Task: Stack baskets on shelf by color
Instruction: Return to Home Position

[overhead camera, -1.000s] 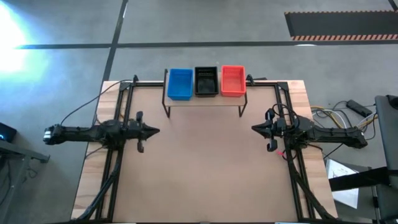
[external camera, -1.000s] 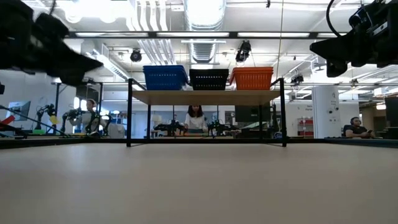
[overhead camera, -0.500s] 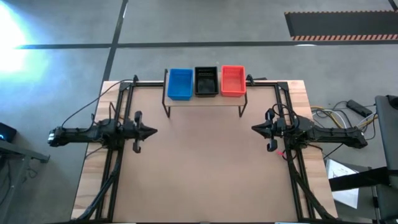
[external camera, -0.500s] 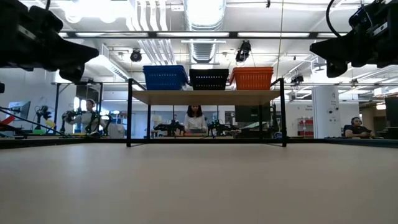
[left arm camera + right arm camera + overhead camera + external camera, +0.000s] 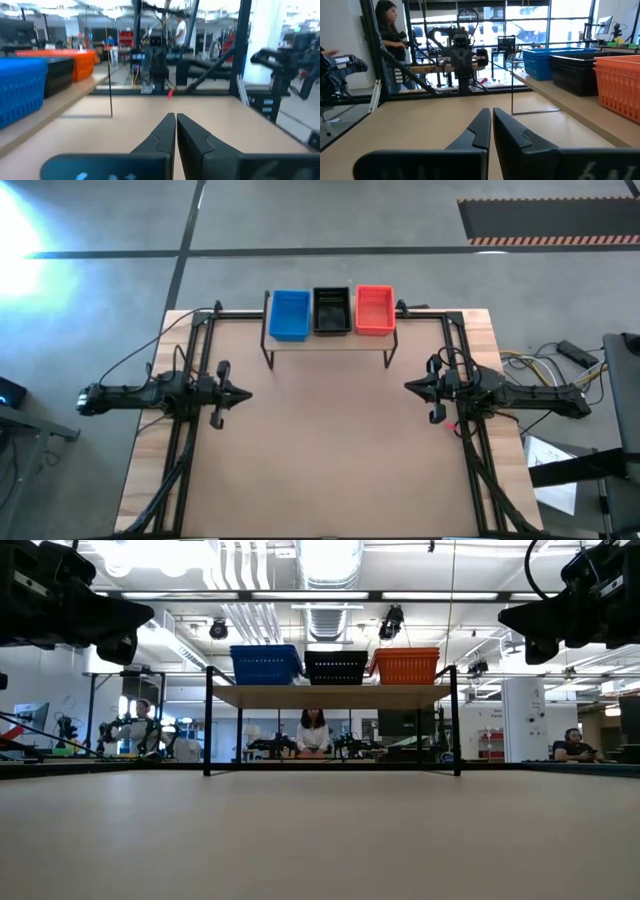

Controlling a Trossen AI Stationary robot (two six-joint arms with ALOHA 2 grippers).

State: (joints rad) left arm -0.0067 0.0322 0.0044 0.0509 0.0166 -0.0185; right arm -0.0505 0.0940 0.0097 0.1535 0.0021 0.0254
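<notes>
Three baskets stand side by side on the shelf (image 5: 325, 340) at the table's far edge: blue basket (image 5: 289, 314), black basket (image 5: 332, 310), orange-red basket (image 5: 374, 309). The low view shows them on the plank as blue (image 5: 266, 664), black (image 5: 335, 667) and orange-red (image 5: 406, 665). My left gripper (image 5: 246, 392) hovers shut over the table's left side, pointing right. My right gripper (image 5: 408, 387) hovers shut over the right side, pointing left. Both are far from the shelf and hold nothing.
The wooden tabletop (image 5: 330, 450) lies bare between the two arms. Black frame rails (image 5: 185, 430) run along the table's left and right sides. People and lab equipment show in the room beyond the table (image 5: 314, 730).
My left arm has drawn back a little toward the table's left edge, and its gripper stays shut. The right arm and the baskets have kept still.
</notes>
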